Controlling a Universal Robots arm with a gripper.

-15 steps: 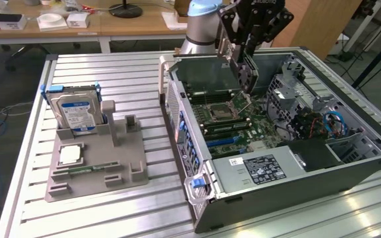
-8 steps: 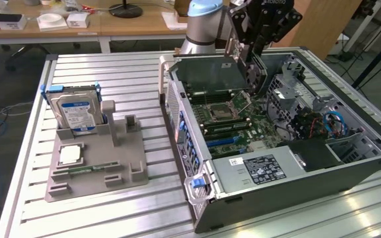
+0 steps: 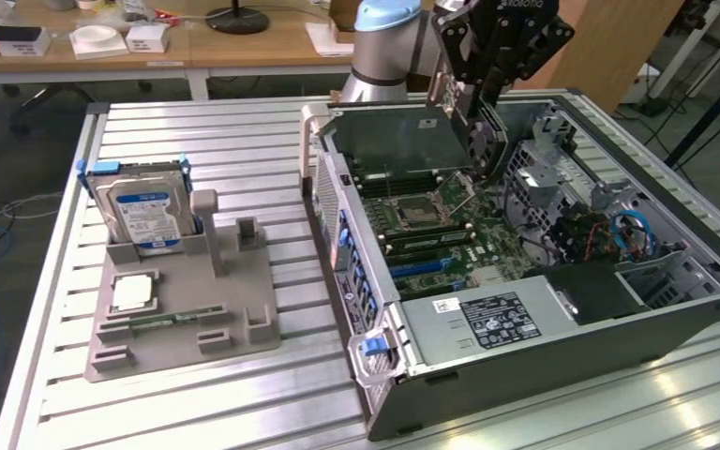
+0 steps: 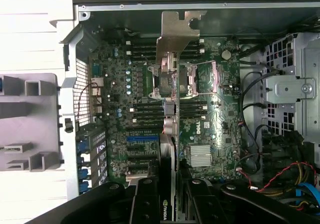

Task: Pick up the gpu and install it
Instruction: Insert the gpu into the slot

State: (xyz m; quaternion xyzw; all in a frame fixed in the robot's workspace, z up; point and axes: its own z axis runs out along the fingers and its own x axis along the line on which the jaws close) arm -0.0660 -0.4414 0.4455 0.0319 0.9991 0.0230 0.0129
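Clamps the tool (image 3: 479, 94) shut on the gpu (image 3: 486, 131), held edge-on with its silver bracket (image 4: 177, 32) beside the tool. Hangs the card just below the tool, over the motherboard (image 4: 210, 129) inside the open computer case (image 3: 660, 323). Well apart from the tool, beside the case: a hard drive (image 3: 145, 211) standing upright and a processor chip (image 3: 132, 292) lying flat in a grey holder (image 3: 229, 323) on the table (image 3: 210, 141).
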